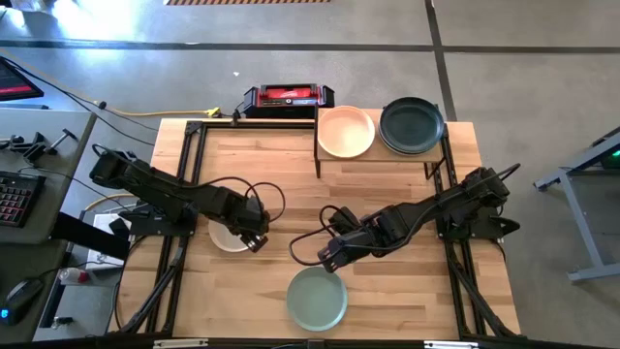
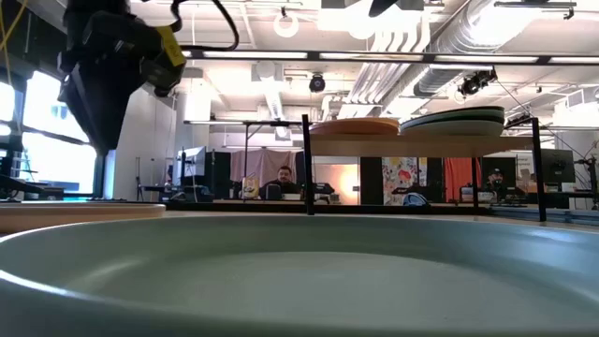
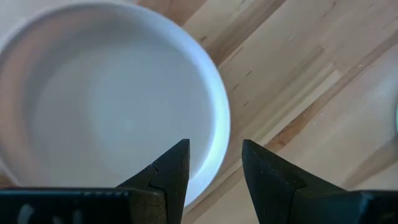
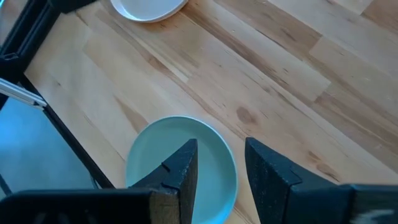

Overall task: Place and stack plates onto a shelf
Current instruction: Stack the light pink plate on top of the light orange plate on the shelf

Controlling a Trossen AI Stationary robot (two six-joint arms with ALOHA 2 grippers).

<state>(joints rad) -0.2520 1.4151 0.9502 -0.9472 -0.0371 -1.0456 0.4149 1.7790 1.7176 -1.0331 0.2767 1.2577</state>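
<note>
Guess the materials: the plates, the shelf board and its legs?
Plates, e.g. the cream plate and light green plate: probably ceramic or melamine, matte, no sharp glare on either. Shelf board: light wood, visible grain strips like the tabletop. Shelf legs: thin black rods, likely painted metal.

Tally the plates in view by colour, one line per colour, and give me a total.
Peach plate, on the shelf: 1
Dark green plate, top of a shelf stack whose depth I cannot tell: 1
Cream plate, on the table: 1
Light green plate, on the table: 1
Total: at least 5, counting another plate under the dark green one
</note>
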